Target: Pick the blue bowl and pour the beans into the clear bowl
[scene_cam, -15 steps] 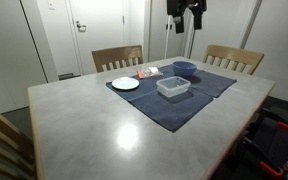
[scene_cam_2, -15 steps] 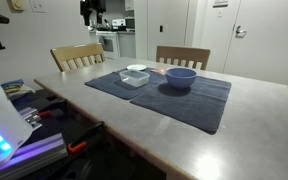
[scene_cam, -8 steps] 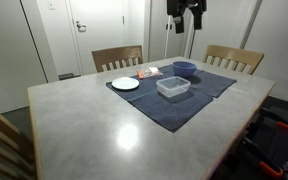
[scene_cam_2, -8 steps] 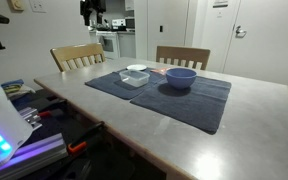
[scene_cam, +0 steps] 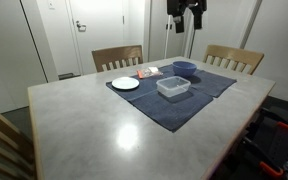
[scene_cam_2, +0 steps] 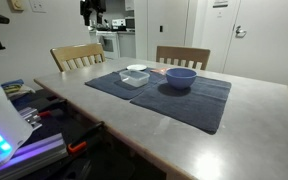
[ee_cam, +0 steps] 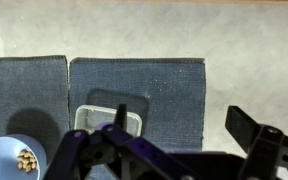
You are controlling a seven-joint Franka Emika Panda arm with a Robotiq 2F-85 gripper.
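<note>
The blue bowl point(scene_cam: 184, 68) sits on a dark blue cloth mat point(scene_cam: 174, 108) at the far side of the table. It also shows in the exterior view point(scene_cam_2: 180, 77) and at the lower left of the wrist view point(ee_cam: 12, 160), with beans point(ee_cam: 26, 160) inside. The clear bowl point(scene_cam: 173, 87) stands next to it on the mat, also seen in an exterior view point(scene_cam_2: 136, 77). In the wrist view the clear bowl point(ee_cam: 94, 115) is partly hidden by my fingers. My gripper point(scene_cam: 185, 20) hangs high above both bowls, open and empty point(ee_cam: 184, 125).
A flat white plate point(scene_cam: 125, 83) and a small orange item point(scene_cam: 149, 72) lie at the mat's edge. Two wooden chairs point(scene_cam: 117, 57) point(scene_cam: 233, 58) stand behind the table. The bare grey tabletop point(scene_cam: 94, 125) spreads around the mats.
</note>
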